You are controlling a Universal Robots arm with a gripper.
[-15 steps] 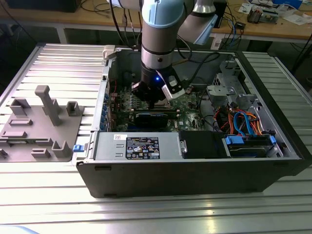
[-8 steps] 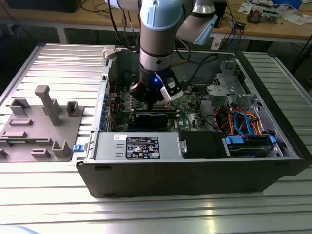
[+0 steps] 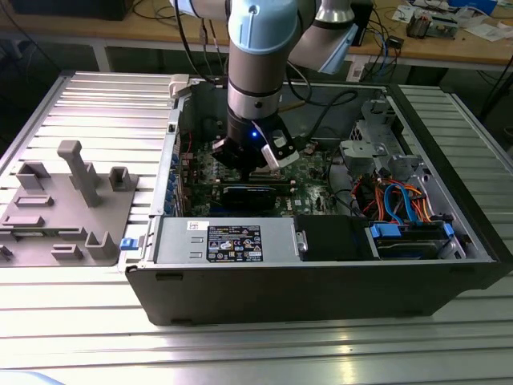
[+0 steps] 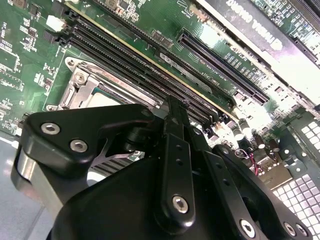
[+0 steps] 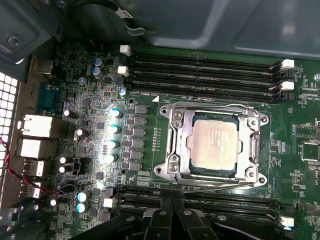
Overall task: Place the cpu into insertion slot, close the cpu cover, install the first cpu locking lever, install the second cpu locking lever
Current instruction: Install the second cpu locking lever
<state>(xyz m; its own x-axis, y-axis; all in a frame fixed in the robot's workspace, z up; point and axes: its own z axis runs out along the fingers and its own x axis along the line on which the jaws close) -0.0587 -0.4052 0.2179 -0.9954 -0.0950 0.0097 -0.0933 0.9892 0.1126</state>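
The cpu (image 5: 215, 147) sat flat in its socket, and the cpu cover (image 5: 176, 137) lay down around it, silver top showing through the square opening. So we judged the work to be at the locking levers.

The gripper (image 5: 172, 220) hung just beside the socket, over the nearer bank of memory slots. In the exterior view it (image 3: 255, 156) was in the upper middle of the frame, deep inside the computer case (image 3: 321, 289). Whether it was open or closed, we could not tell.

To do this step well, we reckoned the push should land near the free end of the locking lever (image 5: 225, 186). That thin wire ran along the cover's edge nearest the gripper and looked unlatched. It wanted pressing down and sideways under its hook, while keeping clear of the memory slot latches.

Now the count:
- One computer case.
- One grey fixture tray (image 3: 48, 233) at the exterior view's left.
- One motherboard (image 5: 90, 100).
- Two banks of memory slots (image 5: 200, 75), one on either side of the socket.
- One cpu cover.
- One cpu.
- One lever we could pick out for certain.
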